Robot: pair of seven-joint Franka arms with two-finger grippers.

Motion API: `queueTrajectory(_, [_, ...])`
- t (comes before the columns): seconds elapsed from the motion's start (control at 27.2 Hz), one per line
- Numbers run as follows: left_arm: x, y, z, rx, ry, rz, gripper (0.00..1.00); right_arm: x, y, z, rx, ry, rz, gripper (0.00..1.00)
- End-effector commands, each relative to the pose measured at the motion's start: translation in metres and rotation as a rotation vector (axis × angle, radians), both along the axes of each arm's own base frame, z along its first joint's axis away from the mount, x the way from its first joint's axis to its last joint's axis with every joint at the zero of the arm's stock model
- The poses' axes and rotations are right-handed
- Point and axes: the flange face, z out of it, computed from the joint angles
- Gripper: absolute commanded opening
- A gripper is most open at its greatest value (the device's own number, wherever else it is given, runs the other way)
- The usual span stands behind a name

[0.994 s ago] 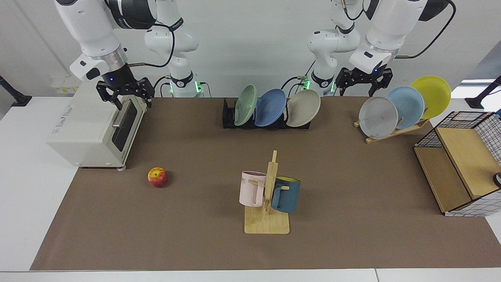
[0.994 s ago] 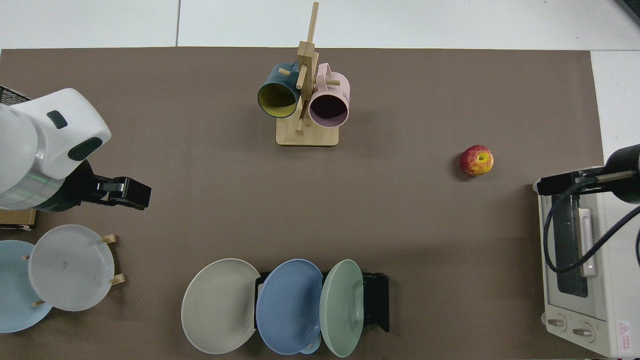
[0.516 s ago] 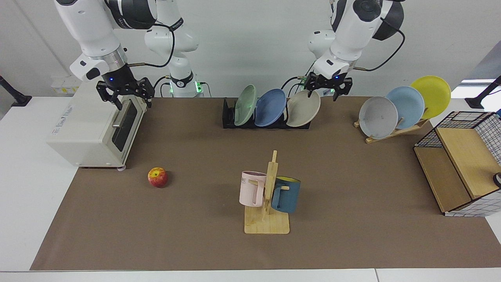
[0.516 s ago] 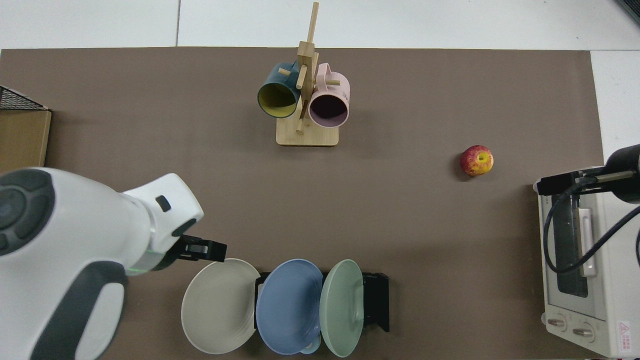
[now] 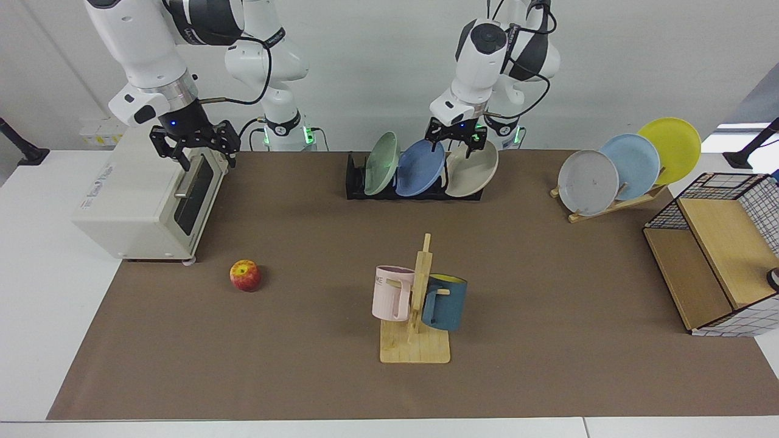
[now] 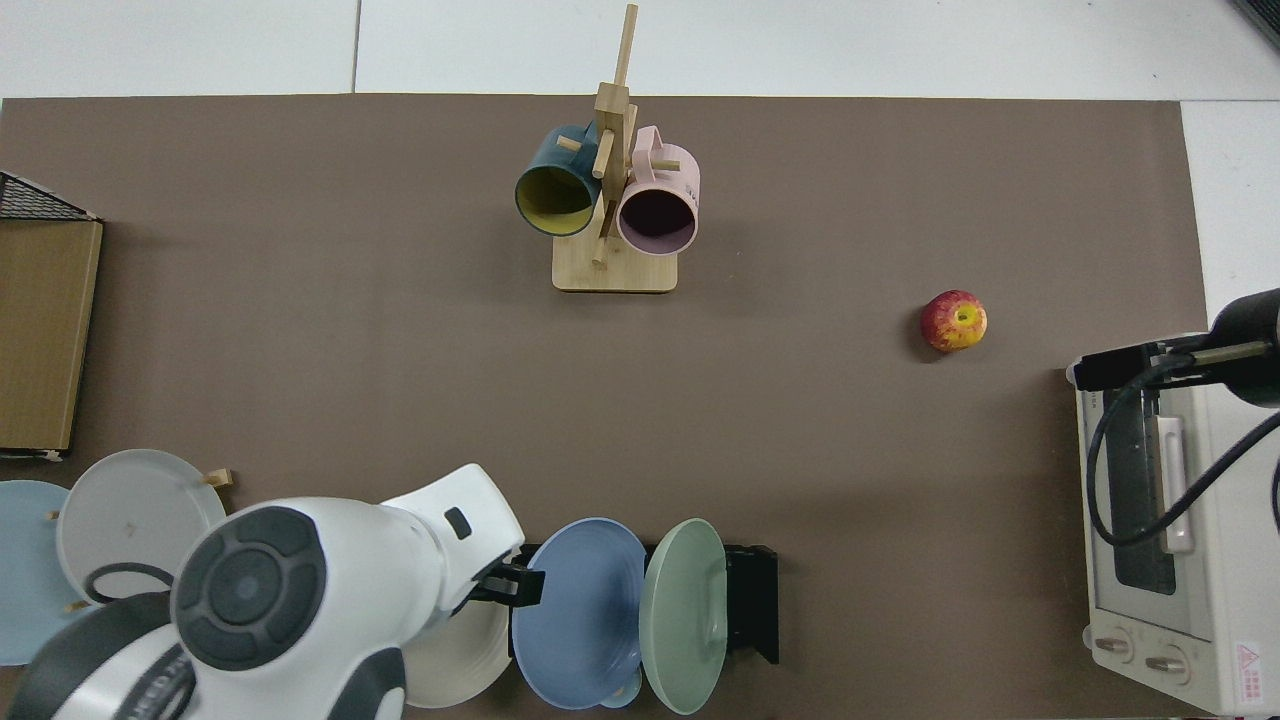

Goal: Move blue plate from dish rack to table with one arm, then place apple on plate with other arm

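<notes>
Left gripper point(image 5: 455, 139) poised over the blue plate point(image 5: 420, 167), fingers spread.

The blue plate leans in the middle slot of the black dish rack point(image 5: 356, 182) at the table's point(image 5: 304, 365) far edge, between a sage-green plate point(image 5: 381, 163) and a beige plate point(image 5: 471, 169). The left gripper hangs just above its upper rim, holding nothing. The right gripper point(image 5: 195, 146) waits above the white toaster oven point(image 5: 146, 201), fingers apart and empty. The apple point(image 5: 245, 275) rests on the mat near the oven, well apart from the rack.

Two white jointed arms point(image 5: 152, 55) with black cables, seemingly blue-lit wrists, black fingers point(image 5: 182, 159).
</notes>
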Motion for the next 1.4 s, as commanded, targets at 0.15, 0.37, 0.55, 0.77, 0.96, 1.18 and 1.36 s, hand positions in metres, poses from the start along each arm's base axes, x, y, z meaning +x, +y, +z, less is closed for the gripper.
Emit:
queueTrajectory(0.15, [-0.019, -0.016, -0.032, 0.001, -0.051, 0.084, 0.87, -0.003, 0.001, -0.001, 0.005, -0.008, -0.019, 1.00])
queueTrajectory(0.37, [-0.024, -0.021, -0.035, 0.009, -0.053, 0.089, 0.75, -0.005, -0.005, 0.000, -0.025, -0.009, -0.023, 1.00])
queueTrajectory(0.55, [-0.033, -0.027, -0.049, 0.019, -0.079, 0.066, 0.75, 0.003, -0.007, 0.002, -0.074, -0.067, -0.012, 1.00])
queueTrajectory(0.77, [-0.037, -0.026, -0.061, 0.024, -0.102, 0.065, 0.54, 0.029, -0.002, -0.019, -0.069, -0.124, -0.003, 1.00])
queueTrajectory(0.96, [-0.035, -0.025, -0.060, 0.027, -0.091, 0.093, 0.08, 0.060, 0.007, -0.071, -0.008, -0.117, -0.010, 1.00])
queueTrajectory(1.18, [-0.031, -0.023, -0.049, 0.040, -0.045, 0.103, 0.00, 0.096, 0.020, -0.151, -0.013, -0.099, 0.037, 1.00])
queueTrajectory(1.36, [-0.019, -0.016, -0.028, 0.055, 0.008, 0.116, 0.00, 0.113, 0.019, -0.198, -0.020, -0.097, 0.050, 1.00])
